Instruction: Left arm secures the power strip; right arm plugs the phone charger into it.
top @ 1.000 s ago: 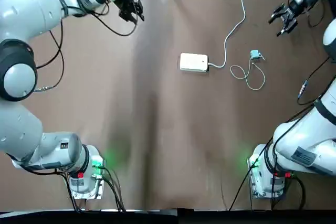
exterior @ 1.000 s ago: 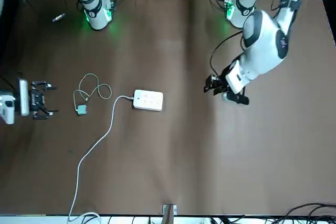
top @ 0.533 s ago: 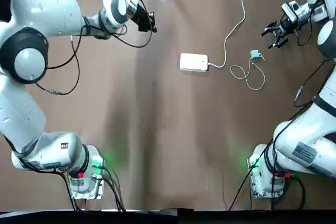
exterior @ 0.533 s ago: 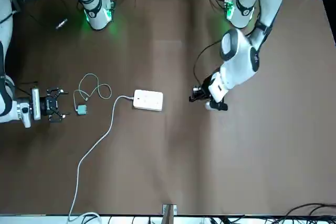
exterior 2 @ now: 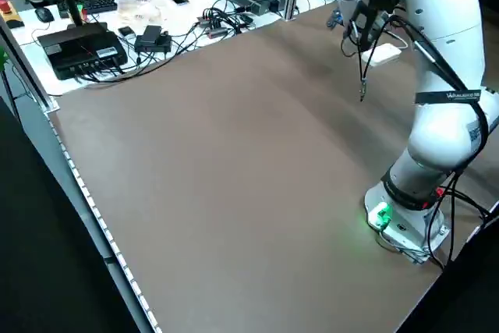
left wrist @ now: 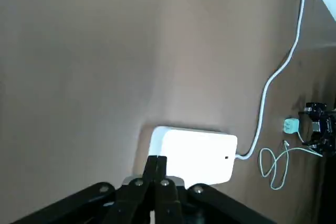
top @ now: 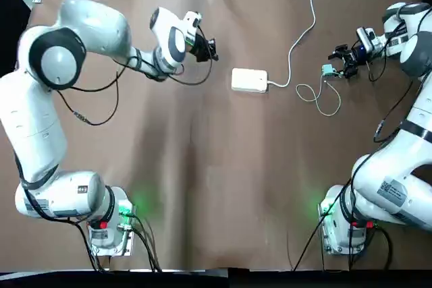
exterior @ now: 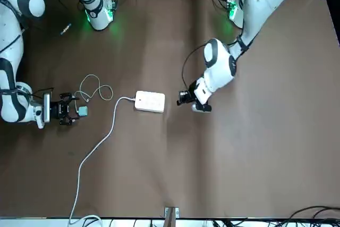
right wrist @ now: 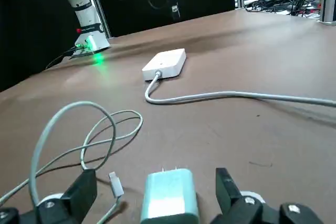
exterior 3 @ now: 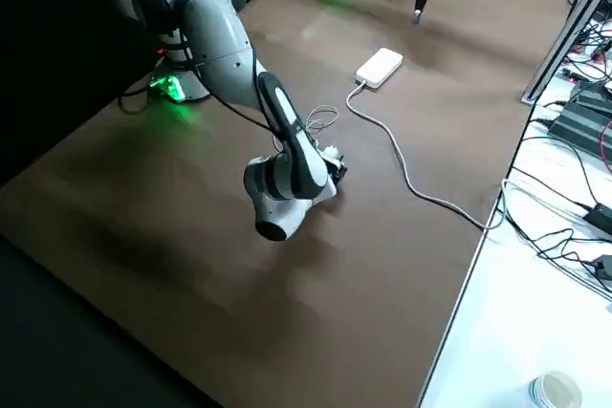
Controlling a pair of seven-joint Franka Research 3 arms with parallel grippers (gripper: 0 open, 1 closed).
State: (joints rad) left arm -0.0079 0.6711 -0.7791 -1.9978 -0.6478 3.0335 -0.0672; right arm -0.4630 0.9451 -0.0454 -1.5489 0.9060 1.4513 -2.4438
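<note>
The worktop (top: 223,187) is a broad brown surface. On it, in the middle toward the far side, lies the power strip (top: 249,80), a white rounded block; its thick white cord (top: 290,52) leaves the strip's right end and curves to the far edge. To the strip's right lies the phone charger (top: 328,70), a small teal plug block with prongs toward the strip and a thin white cable (top: 317,99) looping on the near side.

The left end effector (top: 205,50) is above the worktop, left of the strip and slightly beyond it, its fingers together with nothing between them. The right end effector (right wrist: 156,195) is just right of the charger, its fingers wide apart around the line of the plug block, holding nothing.
</note>
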